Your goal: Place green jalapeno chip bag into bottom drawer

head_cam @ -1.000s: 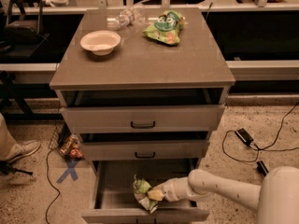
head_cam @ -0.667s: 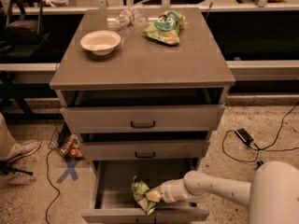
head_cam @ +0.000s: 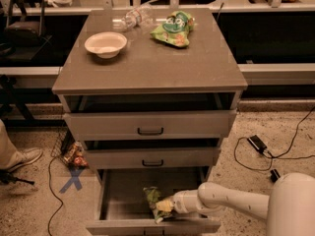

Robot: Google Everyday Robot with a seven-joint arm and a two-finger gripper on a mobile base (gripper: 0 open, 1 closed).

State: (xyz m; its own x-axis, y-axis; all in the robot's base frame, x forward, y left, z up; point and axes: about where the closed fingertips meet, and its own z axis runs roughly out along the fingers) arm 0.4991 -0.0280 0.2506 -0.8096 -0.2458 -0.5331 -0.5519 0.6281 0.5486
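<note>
Bag low inside drawer [head_cam: 123, 200] at gripper [head_cam: 166, 205], jaws opening to release it.

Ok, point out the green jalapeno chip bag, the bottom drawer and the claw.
green jalapeno chip bag [head_cam: 152, 195]: camera view, its green upper end.
bottom drawer [head_cam: 123, 200]: camera view, bare floor left of the bag.
claw [head_cam: 166, 205]: camera view, tip, at the bag inside the drawer.

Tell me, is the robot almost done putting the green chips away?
Nearly. The bottom drawer is open, and the green jalapeno chip bag is already inside it, at the tip of the tool. Left: leaving the bag there and pulling the arm out.
</note>
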